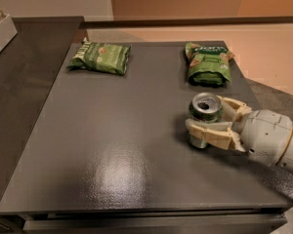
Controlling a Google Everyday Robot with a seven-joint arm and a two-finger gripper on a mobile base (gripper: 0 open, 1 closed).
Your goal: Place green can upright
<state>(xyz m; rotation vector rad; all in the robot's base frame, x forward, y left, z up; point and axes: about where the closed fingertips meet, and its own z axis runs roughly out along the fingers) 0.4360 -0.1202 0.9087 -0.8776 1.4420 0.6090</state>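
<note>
The green can [205, 106] stands upright on the dark grey table [117, 130], right of the middle, its silver pull-tab top facing up. My gripper [204, 120] reaches in from the right edge and is opening around the can. One pale finger [210, 133] lies across the can's near side and the other finger [234, 106] sits behind it. The can's base looks level with the tabletop.
Two flat green snack bags lie at the back of the table: one at the back left [100, 57] and one at the back right [207, 62], just beyond the can. A white bin edge [0, 33] sits at the far left. The table's right edge is close to my arm.
</note>
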